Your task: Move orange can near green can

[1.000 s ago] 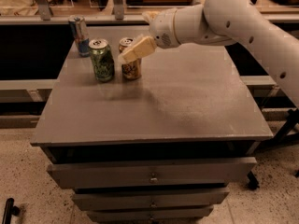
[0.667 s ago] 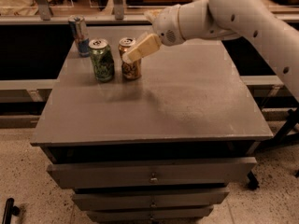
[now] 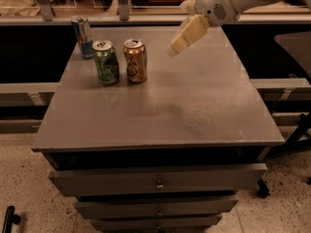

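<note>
Along the near edge, plain grey drawers (image 3: 158,178) with small knobs were seen beneath a matt, faintly scuffed tabletop (image 3: 170,106). Farther back on it, the orange can (image 3: 135,60) was stood upright just beside the green can (image 3: 106,62), seemingly with a narrow gap between them, so the placing step was judged done. Both were seen as smooth, glossy cylinders with silver tops. Beyond them and to the right, the gripper (image 3: 176,45), pale and wedge-shaped, was held in the air clear of both cans, with nothing carried. It was fully open. Only a retreat was judged to be called for next, taken high and away so that the light cans would not be knocked. Farthest back, a slim blue-and-silver can (image 3: 82,35) was stood near the rear-left corner.
</note>
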